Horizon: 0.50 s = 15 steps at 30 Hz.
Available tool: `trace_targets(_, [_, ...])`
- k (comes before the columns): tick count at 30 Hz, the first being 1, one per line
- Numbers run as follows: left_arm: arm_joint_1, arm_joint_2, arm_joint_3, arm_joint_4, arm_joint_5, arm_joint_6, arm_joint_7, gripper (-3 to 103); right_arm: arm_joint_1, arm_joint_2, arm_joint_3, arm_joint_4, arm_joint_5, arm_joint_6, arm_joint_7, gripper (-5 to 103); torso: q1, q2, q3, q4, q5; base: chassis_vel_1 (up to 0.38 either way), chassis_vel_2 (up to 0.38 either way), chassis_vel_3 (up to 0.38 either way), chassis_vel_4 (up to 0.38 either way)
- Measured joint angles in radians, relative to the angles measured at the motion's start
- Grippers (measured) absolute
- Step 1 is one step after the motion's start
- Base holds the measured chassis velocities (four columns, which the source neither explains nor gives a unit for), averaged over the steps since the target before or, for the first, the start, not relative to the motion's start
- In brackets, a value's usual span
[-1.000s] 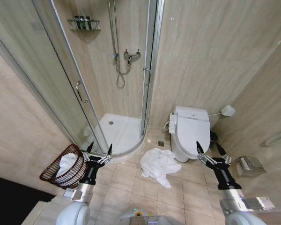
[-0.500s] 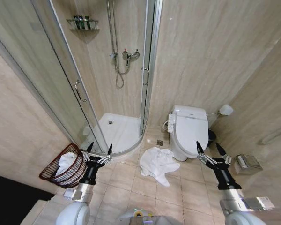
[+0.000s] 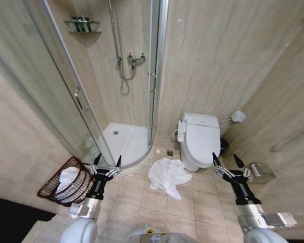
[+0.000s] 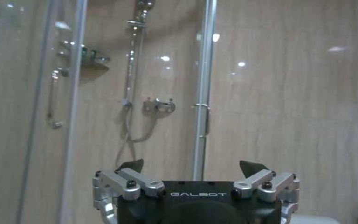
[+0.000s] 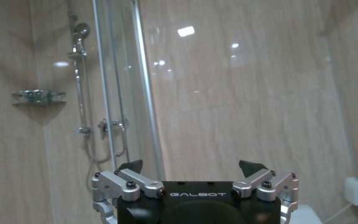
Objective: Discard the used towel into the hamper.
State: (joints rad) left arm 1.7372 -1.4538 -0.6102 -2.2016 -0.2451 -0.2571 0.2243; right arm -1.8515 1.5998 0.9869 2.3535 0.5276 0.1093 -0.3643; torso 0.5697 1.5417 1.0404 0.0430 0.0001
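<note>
Bathroom floor: towel lies loose, hamper left; view has shifted, robot repositioning. Left hand and right hand open, empty.

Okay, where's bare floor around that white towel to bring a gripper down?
Bare tiles lie between the towel and the hamper, and on the near side toward the robot. It is crowded between the towel and the toilet, and toward the shower curb.

Crumpled white towel on floor; hamper apparently tilted.
</note>
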Motion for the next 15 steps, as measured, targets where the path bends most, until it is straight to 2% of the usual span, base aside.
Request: trace_targets(15, [0.0,0.0,0.0,0.0,0.0,0.0,0.0,100,0.0,0.0,0.0,0.0,0.0,0.0,0.0,100,0.0,0.0,0.0,0.0,0.0,-0.015,-0.021,-0.019,-0.012])
